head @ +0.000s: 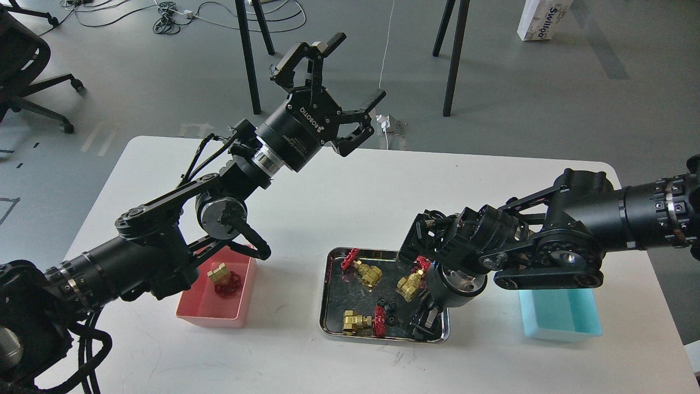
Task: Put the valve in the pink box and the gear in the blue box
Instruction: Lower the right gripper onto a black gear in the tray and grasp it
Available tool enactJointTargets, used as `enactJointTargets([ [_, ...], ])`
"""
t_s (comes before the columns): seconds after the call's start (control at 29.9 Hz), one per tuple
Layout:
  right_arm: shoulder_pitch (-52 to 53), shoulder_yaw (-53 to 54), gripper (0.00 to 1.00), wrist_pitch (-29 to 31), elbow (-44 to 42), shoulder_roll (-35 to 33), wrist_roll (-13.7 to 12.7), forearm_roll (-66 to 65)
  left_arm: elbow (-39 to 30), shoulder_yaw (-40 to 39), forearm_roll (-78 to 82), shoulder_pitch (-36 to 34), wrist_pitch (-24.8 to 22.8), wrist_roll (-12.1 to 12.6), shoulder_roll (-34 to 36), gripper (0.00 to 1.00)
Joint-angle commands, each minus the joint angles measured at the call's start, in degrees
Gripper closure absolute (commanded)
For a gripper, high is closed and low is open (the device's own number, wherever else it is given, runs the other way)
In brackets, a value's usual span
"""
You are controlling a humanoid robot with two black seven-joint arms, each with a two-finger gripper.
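Note:
One valve (223,278) lies in the pink box (210,317) at the left. Three more valves lie in the steel tray (327,295): one at the back left (367,272), one at the back right, one at the front left (361,322). A black gear (387,308) lies between them; other gears are hidden by my right gripper. My right gripper (424,322) points down into the tray's front right corner, its dark fingers hard to tell apart. The blue box (560,327) is at the right, partly covered by my right arm. My left gripper (355,68) is open, empty and raised high over the table's back edge.
My left forearm crosses above the pink box's back left corner. My right arm spans from the right edge over the blue box to the tray. Beyond the table are stand legs (249,54), cables and an office chair (27,71) on the floor.

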Motion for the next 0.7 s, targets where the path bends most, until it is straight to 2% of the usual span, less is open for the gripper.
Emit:
enactJointTargets([
  [0.0,-0.2,-0.1,0.55,0.0,-0.3,0.6,0.0,0.0,0.0,0.0,0.0,0.1,0.0,0.0,0.1,0.01],
  [0.67,-2.1,-2.9,0.54,0.0,-3.7,4.1,-0.1,0.1,0.0,0.0,0.1,1.0,0.0,0.0,-0.1,0.01],
])
